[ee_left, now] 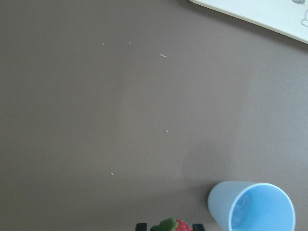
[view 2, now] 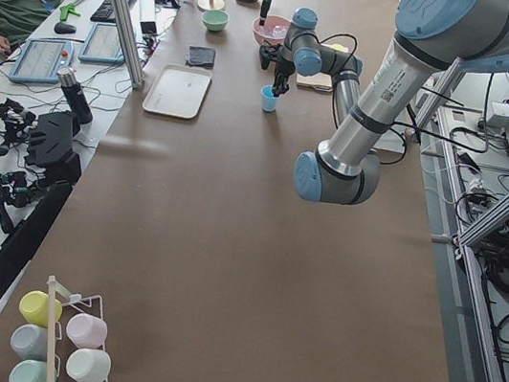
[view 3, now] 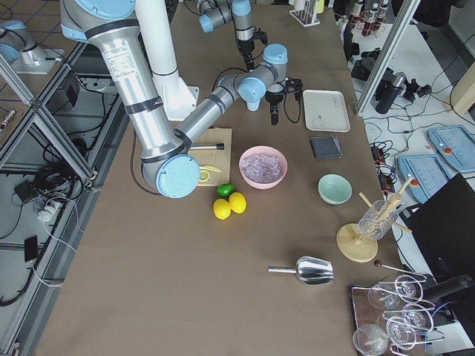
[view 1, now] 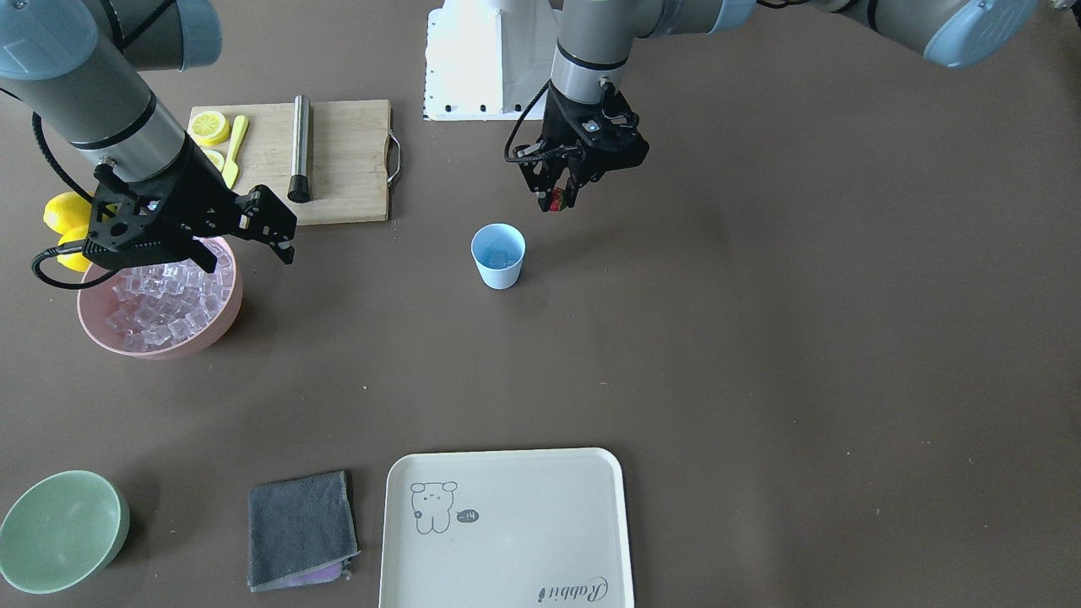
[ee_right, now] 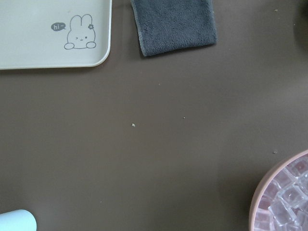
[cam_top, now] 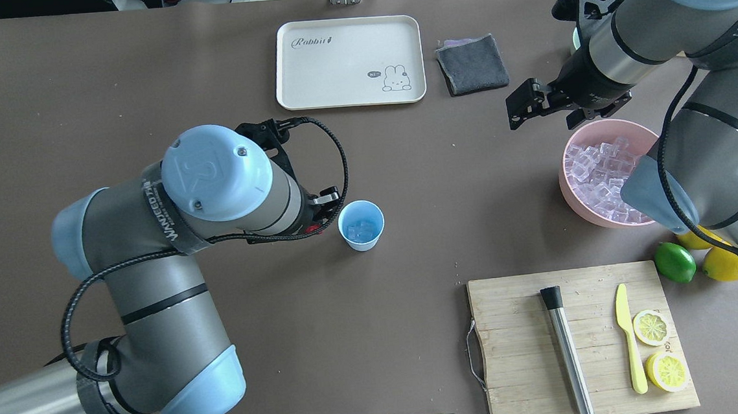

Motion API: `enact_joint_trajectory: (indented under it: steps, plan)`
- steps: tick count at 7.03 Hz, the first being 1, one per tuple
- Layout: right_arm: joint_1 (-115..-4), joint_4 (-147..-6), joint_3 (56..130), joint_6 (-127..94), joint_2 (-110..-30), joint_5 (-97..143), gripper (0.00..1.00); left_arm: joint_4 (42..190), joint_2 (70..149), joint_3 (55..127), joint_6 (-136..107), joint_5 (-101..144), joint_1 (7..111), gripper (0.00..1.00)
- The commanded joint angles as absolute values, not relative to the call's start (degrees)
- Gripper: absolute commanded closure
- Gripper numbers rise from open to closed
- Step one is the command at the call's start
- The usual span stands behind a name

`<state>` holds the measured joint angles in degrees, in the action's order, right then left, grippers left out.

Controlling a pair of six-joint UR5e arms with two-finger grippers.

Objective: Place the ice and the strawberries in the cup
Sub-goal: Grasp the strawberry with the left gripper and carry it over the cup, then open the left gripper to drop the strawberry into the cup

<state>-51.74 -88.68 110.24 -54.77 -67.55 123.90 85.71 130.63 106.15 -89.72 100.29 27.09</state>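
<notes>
The light-blue cup (view 1: 498, 256) (cam_top: 362, 225) stands mid-table with a few cubes of ice (cam_top: 361, 231) inside. More ice (view 1: 165, 304) fills the pink bowl (cam_top: 577, 208). My left gripper (view 1: 557, 201) hovers just to the left of the cup, above rim height, shut on a small red strawberry (view 1: 555, 203). The left wrist view shows the strawberry (ee_left: 177, 225) at its bottom edge, with the cup (ee_left: 251, 207) to the lower right. My right gripper (view 1: 274, 232) (cam_top: 523, 104) hangs open and empty over the pink bowl's edge nearest the cup.
A wooden cutting board (cam_top: 515, 346) holds a metal muddler (cam_top: 568, 355), a yellow knife (cam_top: 628, 338) and lemon slices (cam_top: 650, 327). A lime (cam_top: 675, 262) and lemons (cam_top: 724, 265) lie beside it. On the table's far side are a cream tray (cam_top: 349, 62), a grey cloth (cam_top: 472, 63) and a green bowl (view 1: 59, 532).
</notes>
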Motion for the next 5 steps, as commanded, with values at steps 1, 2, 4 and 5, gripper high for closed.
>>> enact_joint_trajectory:
  steps: [1, 2, 4, 5]
  plan:
    - [-51.7, -88.7, 110.3, -54.8, -67.4, 123.8, 0.0, 92.5, 135.6, 96.4, -90.4, 97.3, 25.7, 1.0]
    - [-51.7, -88.7, 110.2, -54.8, -67.4, 123.8, 0.0, 94.7, 136.2, 94.3, -91.7, 97.3, 25.7, 1.0]
    - [-51.7, -88.7, 110.2, -54.8, -67.4, 123.7, 0.0, 95.0, 136.8, 93.1, -91.7, 96.9, 25.2, 1.0]
    - [-51.7, -88.7, 110.2, -54.8, -67.5, 123.6, 0.0, 95.0, 136.7, 92.6, -91.7, 96.6, 25.1, 1.0]
